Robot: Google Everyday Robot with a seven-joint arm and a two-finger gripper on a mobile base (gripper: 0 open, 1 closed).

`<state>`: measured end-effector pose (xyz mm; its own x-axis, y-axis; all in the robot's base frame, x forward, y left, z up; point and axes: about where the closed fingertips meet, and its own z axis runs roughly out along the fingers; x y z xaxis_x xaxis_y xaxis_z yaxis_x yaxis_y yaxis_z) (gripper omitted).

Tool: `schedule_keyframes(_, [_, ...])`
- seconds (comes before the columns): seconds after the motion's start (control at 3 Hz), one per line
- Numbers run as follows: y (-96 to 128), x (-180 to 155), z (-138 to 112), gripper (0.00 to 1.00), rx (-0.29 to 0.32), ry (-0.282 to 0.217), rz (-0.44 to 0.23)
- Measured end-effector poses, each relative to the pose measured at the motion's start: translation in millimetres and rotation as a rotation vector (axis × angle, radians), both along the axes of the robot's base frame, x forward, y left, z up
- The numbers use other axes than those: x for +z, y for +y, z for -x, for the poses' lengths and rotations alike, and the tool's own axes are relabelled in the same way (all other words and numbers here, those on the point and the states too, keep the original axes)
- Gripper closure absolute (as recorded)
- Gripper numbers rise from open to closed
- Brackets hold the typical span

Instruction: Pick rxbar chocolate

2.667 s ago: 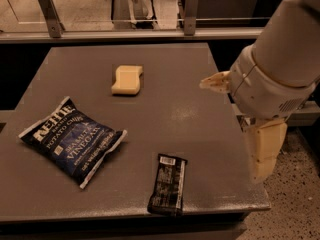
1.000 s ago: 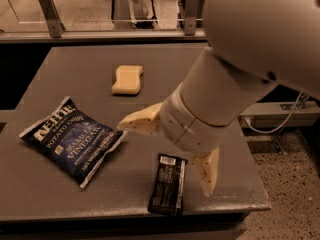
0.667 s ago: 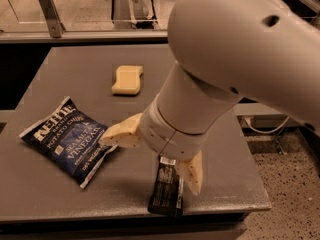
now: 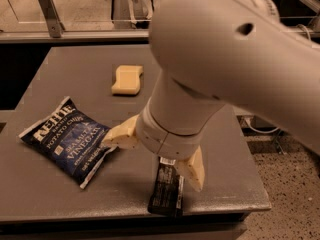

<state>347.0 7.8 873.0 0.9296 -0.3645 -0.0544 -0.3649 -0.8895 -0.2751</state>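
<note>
Pre-grasp: hand [image 4: 152, 163] low over rxbar chocolate [image 4: 166, 193].
I noted fingers [image 4: 194, 170] spread wide, holding nothing, straddling the bar at the worktop [image 4: 60, 194] edge, apparently to close on it.

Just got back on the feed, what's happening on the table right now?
The robot's arm is bent low over the table, its claw open above the upper end of the black chocolate bar, which lies flat near the front edge. One finger is beside the bar's right side; the other points toward the blue chip bag. The bar is not yet gripped. A pale yellow sponge sits farther back.
</note>
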Motion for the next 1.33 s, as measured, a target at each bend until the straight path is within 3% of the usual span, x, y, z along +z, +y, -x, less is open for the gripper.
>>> schedule_keyframes(0.33, [-7,-13,-6,0.0,0.023,-0.06,0.15])
schedule_keyframes(0.67, [-16,-25,-11,0.0,0.077,-0.087,0.201])
schedule_keyframes(1.0, [-22,-35,-13,0.18,0.146,-0.088,0.204])
schedule_keyframes(1.33, [-25,-47,-13,0.42,0.202,-0.069,0.224])
